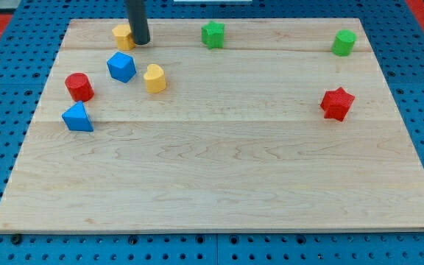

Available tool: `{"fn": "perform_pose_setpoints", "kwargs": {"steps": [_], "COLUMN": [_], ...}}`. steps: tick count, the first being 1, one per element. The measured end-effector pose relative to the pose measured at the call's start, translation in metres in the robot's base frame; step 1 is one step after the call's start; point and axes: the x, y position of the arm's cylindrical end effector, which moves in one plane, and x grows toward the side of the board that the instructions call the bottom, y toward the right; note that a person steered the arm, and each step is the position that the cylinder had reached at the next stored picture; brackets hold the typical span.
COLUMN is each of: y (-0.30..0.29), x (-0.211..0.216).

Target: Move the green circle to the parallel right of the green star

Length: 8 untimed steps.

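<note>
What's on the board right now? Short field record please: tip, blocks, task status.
tip: my tip at the view's top left, touching the yellow block
green star: top centre
green circle: top right, far right of the star
other blocks: blue cube, yellow heart, red cylinder, blue triangle, red star
task status: green circle untouched

One arm is present, showing only as a straight dark rod that enters from the view's top edge, left of centre. The rod stands close to upright, with a slight lean toward the view's right as it descends. Its surface is plain, dark grey to black, and cylindrical. My tip [141, 43] is the blunt, rounded lower end, set low in the upper left part of the view. The upper arm, wrist and mounting are cut off by the frame.
</note>
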Motion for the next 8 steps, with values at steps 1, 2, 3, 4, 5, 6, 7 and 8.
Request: {"fn": "perform_pose_setpoints", "kwargs": {"steps": [1, 2, 3, 4, 5, 6, 7, 8], "y": [-0.016, 0.005, 0.028, 0.104, 0.230, 0.332, 0.381, 0.407], "x": [-0.008, -0.023, -0.016, 0.038, 0.039, 0.047, 0.056, 0.044]}}
